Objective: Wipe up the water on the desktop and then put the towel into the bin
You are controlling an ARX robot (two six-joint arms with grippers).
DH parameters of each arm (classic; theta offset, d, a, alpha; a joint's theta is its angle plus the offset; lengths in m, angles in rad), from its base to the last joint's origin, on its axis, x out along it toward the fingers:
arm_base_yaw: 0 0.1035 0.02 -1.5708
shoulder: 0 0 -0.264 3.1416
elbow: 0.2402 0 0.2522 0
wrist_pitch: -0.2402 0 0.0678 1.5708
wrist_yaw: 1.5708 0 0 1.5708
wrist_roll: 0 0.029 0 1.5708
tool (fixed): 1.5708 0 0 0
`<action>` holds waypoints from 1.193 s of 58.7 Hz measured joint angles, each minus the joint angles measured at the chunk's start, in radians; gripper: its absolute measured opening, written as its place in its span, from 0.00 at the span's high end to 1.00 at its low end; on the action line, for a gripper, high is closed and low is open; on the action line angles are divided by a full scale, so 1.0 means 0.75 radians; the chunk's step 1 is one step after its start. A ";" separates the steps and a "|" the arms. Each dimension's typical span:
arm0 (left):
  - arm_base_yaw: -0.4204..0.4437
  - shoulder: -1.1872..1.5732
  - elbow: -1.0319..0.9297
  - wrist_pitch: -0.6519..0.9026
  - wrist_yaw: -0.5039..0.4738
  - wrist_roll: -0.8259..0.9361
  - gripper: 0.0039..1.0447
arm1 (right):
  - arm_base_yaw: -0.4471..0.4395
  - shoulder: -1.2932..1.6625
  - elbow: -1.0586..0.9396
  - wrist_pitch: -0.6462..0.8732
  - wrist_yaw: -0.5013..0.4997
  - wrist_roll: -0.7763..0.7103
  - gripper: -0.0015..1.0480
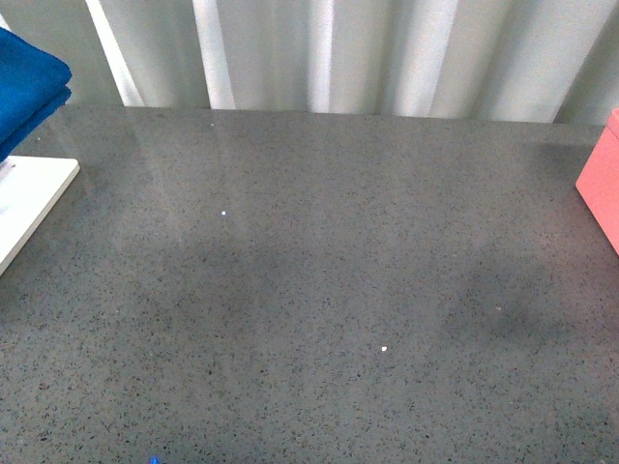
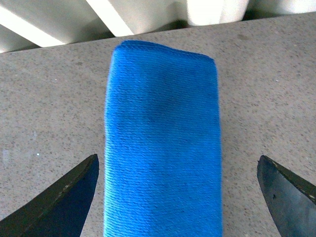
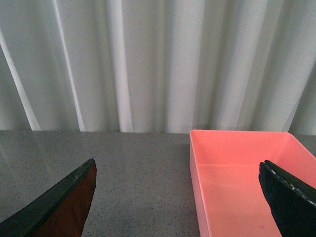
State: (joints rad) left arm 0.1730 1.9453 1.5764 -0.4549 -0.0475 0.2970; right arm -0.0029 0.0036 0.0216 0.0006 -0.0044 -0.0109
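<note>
The blue towel (image 1: 27, 85) lies folded at the far left of the desktop (image 1: 319, 280), partly cut off by the picture's edge. In the left wrist view the towel (image 2: 162, 148) runs as a long folded strip straight between the wide-spread jaws of my left gripper (image 2: 177, 165), which is open and not touching it. The pink bin (image 1: 602, 182) stands at the desktop's right edge. In the right wrist view the bin (image 3: 242, 177) is empty and sits partly between the jaws of my open right gripper (image 3: 177, 168). No water shows plainly on the desktop. Neither arm appears in the front view.
A flat white board (image 1: 29, 198) lies at the left edge, beside the towel. White curtains (image 1: 338, 53) hang behind the desktop's far edge. Two tiny white specks (image 1: 385, 349) dot the dark surface.
</note>
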 joint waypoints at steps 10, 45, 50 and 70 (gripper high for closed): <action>0.027 0.056 0.025 0.037 -0.016 0.025 0.06 | 0.000 0.000 0.000 0.000 -0.001 0.000 0.07; 0.048 0.181 -0.029 0.179 -0.053 0.086 0.06 | 0.000 0.000 0.000 0.000 0.000 0.000 0.07; 0.043 0.186 -0.046 0.190 -0.060 0.087 0.06 | 0.000 0.000 0.000 0.000 -0.001 0.000 0.07; 0.037 0.190 -0.078 0.209 -0.060 0.085 0.24 | 0.000 0.000 0.000 0.000 0.000 0.000 0.07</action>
State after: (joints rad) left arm 0.2008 2.0876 1.5181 -0.2981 -0.0925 0.3611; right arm -0.0029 0.0036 0.0216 0.0006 -0.0044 -0.0109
